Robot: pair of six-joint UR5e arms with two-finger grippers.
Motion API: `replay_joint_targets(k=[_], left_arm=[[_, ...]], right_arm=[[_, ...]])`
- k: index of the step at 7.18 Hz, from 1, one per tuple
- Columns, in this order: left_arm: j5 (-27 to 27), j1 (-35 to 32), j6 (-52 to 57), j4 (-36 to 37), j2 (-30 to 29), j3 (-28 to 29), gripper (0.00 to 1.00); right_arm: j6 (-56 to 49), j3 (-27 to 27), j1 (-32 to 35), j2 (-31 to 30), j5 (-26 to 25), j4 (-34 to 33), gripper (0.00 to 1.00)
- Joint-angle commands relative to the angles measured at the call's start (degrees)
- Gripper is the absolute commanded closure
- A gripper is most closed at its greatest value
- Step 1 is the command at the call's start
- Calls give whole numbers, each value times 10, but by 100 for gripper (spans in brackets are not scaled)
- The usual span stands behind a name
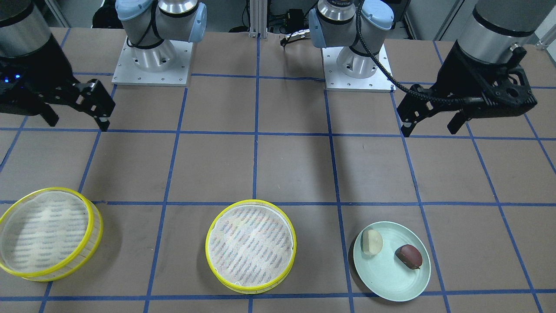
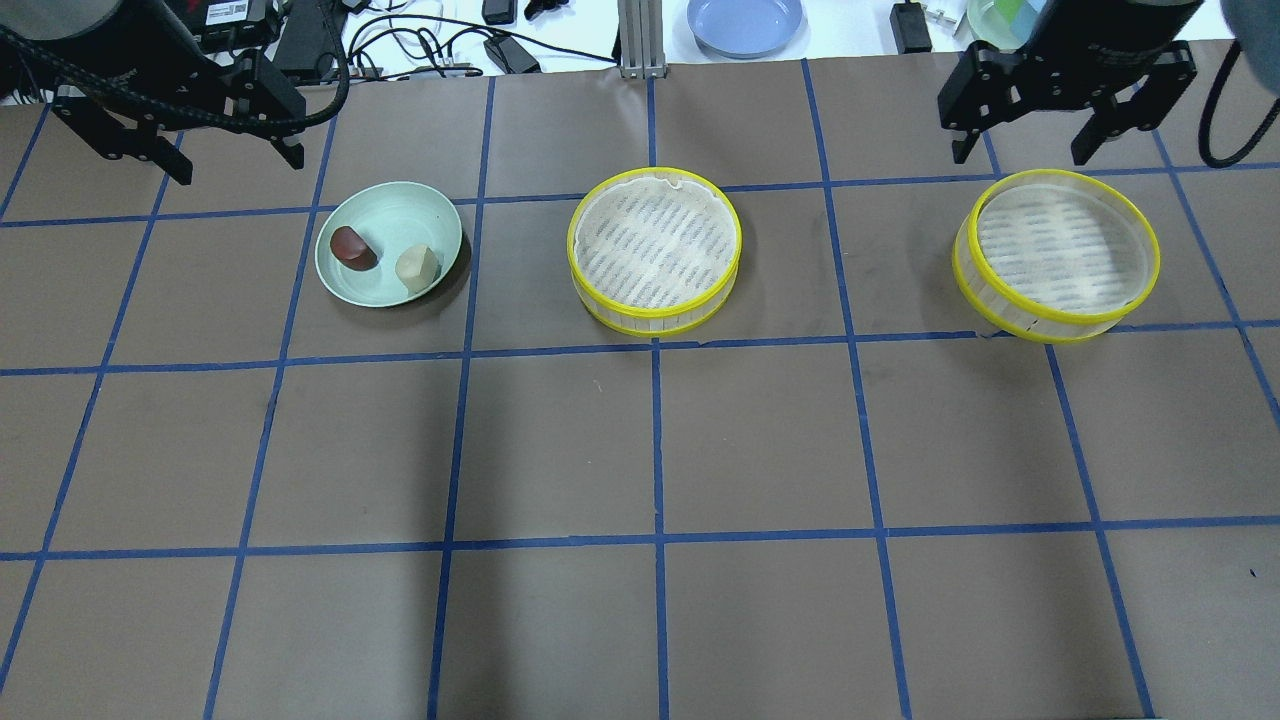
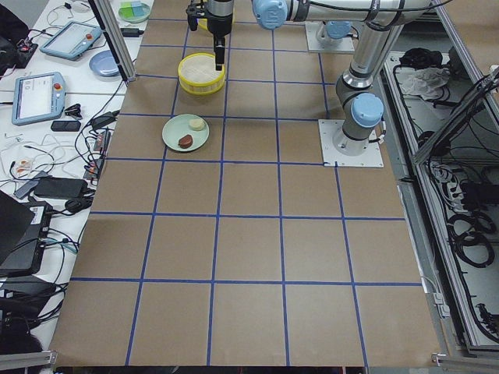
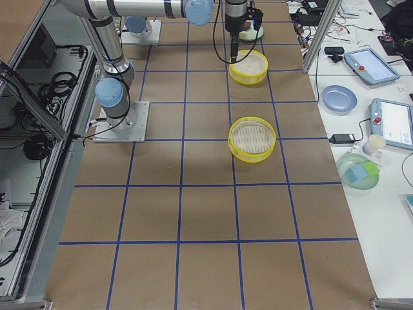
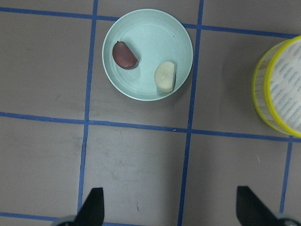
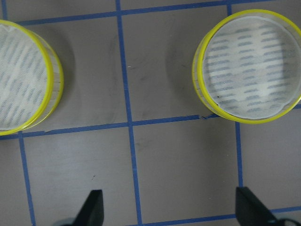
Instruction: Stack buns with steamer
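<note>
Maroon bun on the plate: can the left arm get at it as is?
Probably yes. The left gripper hangs open near the green plate, with nothing between them. The maroon bun lies apart from the cream bun, leaving room to grip it.

Brown table (image 2: 760,450), blue tape grid (image 2: 657,450); white side bench (image 4: 393,219), tablets (image 4: 366,66), cables (image 2: 440,45).

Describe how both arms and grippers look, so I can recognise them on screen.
The left arm and right arm match: silver-grey tubes, pale blue joint caps, square metal base plates. The left gripper and right gripper are black, each with two angular fingers. A black ribbed cable trails to the left gripper; blue lights glow on the right gripper.
</note>
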Motion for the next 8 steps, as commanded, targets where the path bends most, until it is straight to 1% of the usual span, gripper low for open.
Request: replay_joint_targets(k=[1,2,3,4,5,6,7,8], left_arm=[[-18,1,0,124,-60,-29,0],[-53,1,0,170,-88,-50,0],[-56,1,2,197,-124,-59,0],[-56,1,12,206,-160,-60,0],[-55,2,18,210,-192,-60,0],[-55,1,20,237,-221,-61,0],[-56,1,16,246,-246,-63,0],[-69,1,14,253,-261,-64,0]], right_arm=[[-143,-2,-114,32,1,-1,0],[-191,-2,-157,55,-1,-4,0],[-228,-5,-180,90,-5,-71,0],[-256,-5,-190,131,-23,-124,2],[-298,-5,-194,185,-40,-188,4],[-307,-4,-195,221,-41,-231,4],[-309,-4,-205,251,-34,-243,4],[-311,-4,-206,279,-33,-268,5]])
